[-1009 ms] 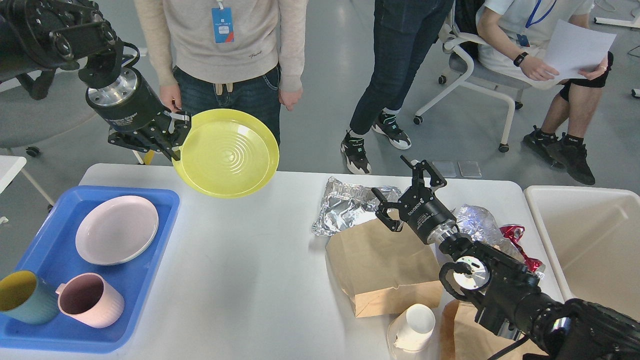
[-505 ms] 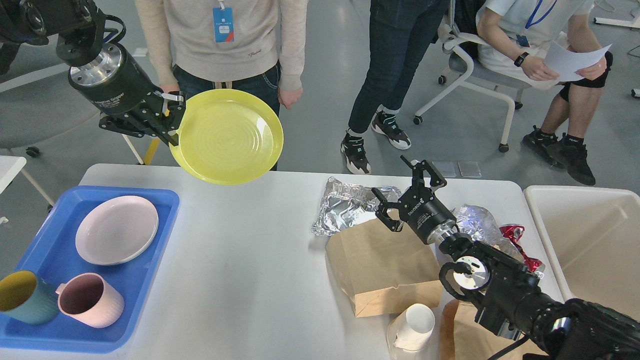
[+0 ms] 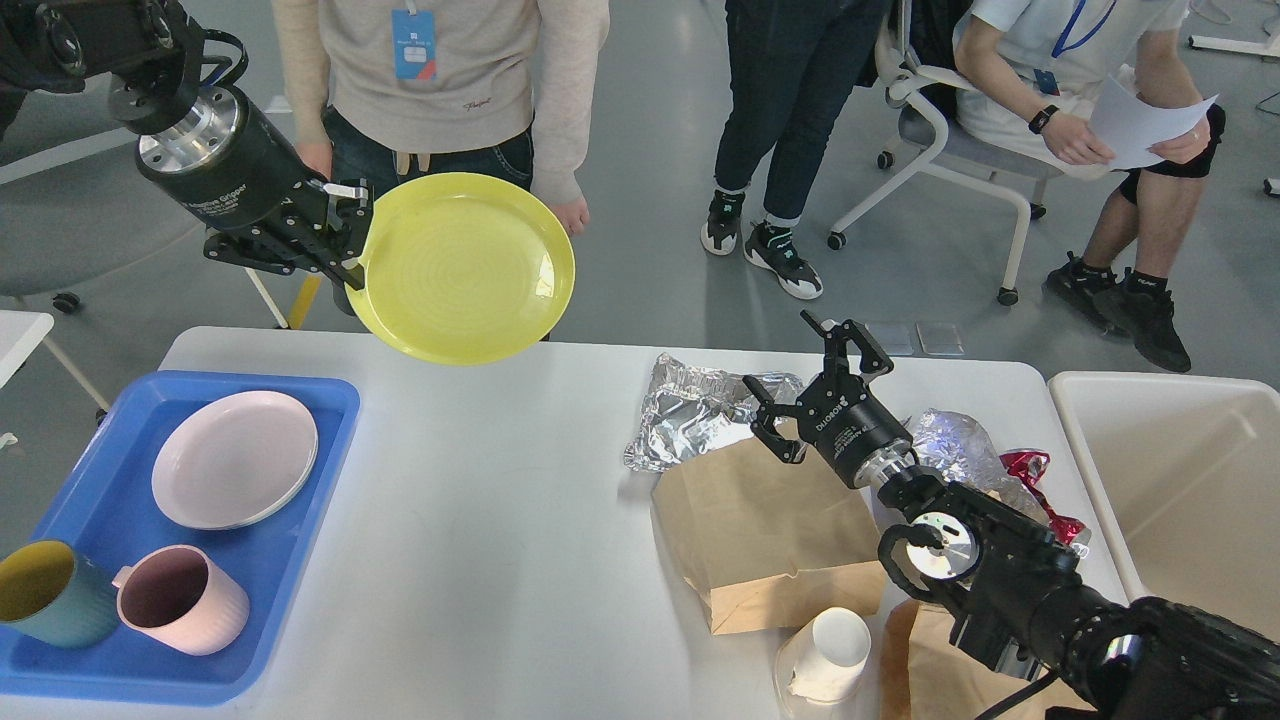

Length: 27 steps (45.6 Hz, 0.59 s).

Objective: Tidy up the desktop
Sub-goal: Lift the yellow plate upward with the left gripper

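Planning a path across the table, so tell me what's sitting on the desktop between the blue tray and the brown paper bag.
Nothing: in the head view the desktop is bare white surface from the blue tray to the brown paper bag.

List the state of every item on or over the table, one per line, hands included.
Left hand: shut on the yellow plate's rim.
Yellow plate: held above the table, tilted.
Right hand: open, empty, above the brown bag.
Brown bag: lying flat.
Foil: crumpled.
Pink plate: in the blue tray.
Pink mug: upright, empty.
White cup: upright.
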Each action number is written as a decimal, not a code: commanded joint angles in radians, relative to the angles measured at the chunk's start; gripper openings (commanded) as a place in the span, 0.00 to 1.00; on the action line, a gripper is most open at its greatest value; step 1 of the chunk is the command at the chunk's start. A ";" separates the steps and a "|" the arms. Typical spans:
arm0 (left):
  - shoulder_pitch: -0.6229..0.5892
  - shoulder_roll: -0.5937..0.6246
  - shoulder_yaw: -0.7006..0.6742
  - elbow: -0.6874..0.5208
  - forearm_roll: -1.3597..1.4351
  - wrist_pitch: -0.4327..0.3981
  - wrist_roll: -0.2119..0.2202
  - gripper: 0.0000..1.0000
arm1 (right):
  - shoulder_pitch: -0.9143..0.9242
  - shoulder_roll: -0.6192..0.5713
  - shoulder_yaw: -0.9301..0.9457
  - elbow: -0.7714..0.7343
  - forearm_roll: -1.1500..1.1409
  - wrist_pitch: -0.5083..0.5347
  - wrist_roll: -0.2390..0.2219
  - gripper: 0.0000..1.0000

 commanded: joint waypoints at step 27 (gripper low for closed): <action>0.010 -0.029 0.020 -0.004 0.001 0.000 -0.045 0.00 | 0.000 0.000 0.000 0.000 0.000 0.000 0.000 1.00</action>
